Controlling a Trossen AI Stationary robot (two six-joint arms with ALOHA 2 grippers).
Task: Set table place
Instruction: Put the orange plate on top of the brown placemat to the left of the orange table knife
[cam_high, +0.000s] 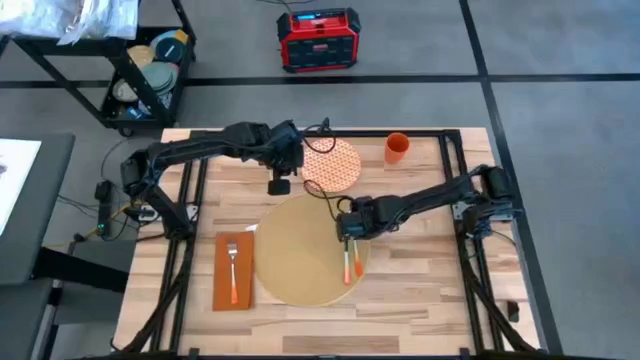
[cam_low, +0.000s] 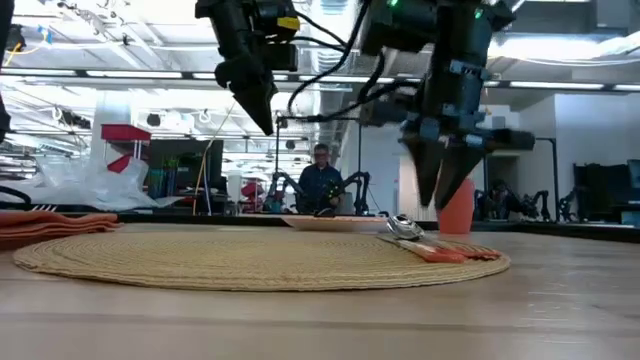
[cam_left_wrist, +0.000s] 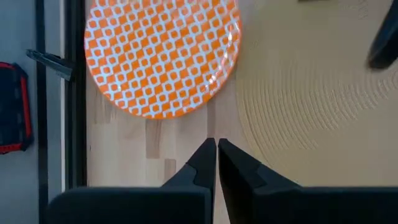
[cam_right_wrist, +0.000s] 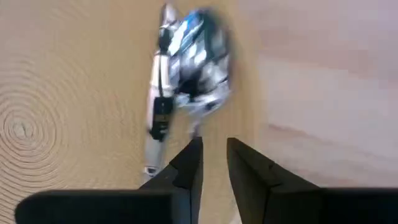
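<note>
Lying flat at lower centre of the high view, the placemat covers the middle of the table; woven and floppy, it looks light and would sag, so sliding by its rim seems wiser than lifting. The patterned plate above it looks stiff, breakable, best pinched at the edge. Hovering beside that plate, the left gripper is nearly closed, empty. The right gripper, slightly parted, holds nothing over the cutlery.

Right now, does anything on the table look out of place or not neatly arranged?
Yes. The patterned plate lies off the placemat, on the bare table toward its far edge, beside the left gripper, which is shut. On the mat's right rim, under the right gripper, the two orange-handled utensils lie close together.
</note>
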